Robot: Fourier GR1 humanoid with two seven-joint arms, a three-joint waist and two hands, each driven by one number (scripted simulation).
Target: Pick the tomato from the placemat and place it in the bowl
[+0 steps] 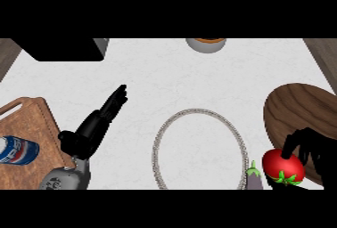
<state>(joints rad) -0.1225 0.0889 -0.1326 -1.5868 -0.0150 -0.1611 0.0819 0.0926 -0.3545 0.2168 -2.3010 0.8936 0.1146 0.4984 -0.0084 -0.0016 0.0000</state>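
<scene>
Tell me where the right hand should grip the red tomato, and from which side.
Grip the round red tomato across its smooth middle, coming from above and the right, where the right hand already curls over it. Its green stem faces the view's lower edge and a small purple eggplant crowds its left.

the bowl sits mid-counter. right of it, the tomato lies at the placemat's near edge under the right hand, an eggplant just left. a can rests on the cutting board, far left.
</scene>
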